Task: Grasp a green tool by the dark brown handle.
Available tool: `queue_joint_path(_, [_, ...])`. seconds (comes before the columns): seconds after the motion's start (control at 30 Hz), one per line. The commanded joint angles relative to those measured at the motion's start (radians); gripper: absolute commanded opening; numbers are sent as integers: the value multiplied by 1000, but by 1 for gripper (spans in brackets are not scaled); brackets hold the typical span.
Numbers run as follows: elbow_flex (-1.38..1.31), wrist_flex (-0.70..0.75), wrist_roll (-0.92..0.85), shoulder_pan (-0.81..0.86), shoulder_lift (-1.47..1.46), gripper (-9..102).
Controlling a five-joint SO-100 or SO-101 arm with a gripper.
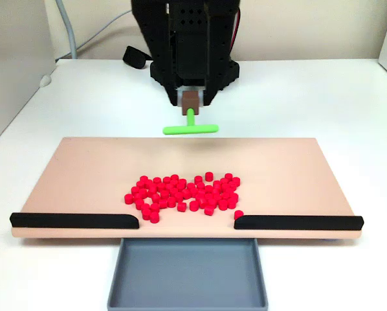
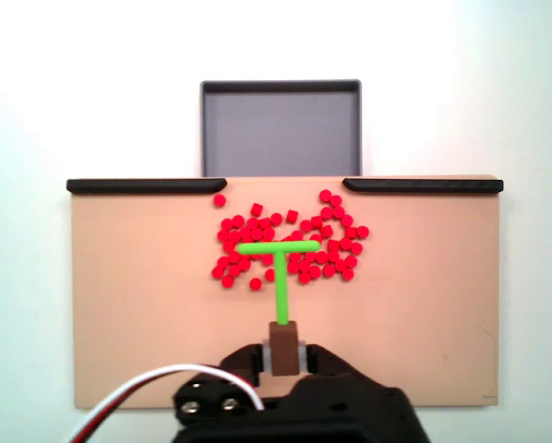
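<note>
The green tool [image 1: 190, 127] hangs in the air behind the far edge of the beige board [image 1: 83, 175], crossbar toward the board. Its dark brown handle [image 1: 190, 102] sits between the fingers of my gripper [image 1: 191, 103], which is shut on it. In the other fixed view the gripper [image 2: 283, 358] enters from the bottom edge and clamps the dark brown handle [image 2: 283, 334]. From there the green tool [image 2: 282, 281] points away from the arm, and its crossbar appears over the middle of the red pile.
Several small red cylinders [image 1: 184, 193] lie heaped mid-board. Two long black bars [image 1: 74, 221] [image 1: 297, 222] line the board's front edge, with a gap between them. A grey tray [image 1: 188, 275] sits below that gap. White table surrounds the board.
</note>
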Motion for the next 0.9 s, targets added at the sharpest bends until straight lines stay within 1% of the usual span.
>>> queue_joint_path(0.0, [-32, -8, -8, 26, 38, 0])
queue_joint_path(0.3, [-32, 0, 52, 18, 2, 0])
queue_joint_path(0.57, [-17, 2, 81, -12, 26, 0])
queue_joint_path(0.87, [-15, 2, 72, -29, 28, 0])
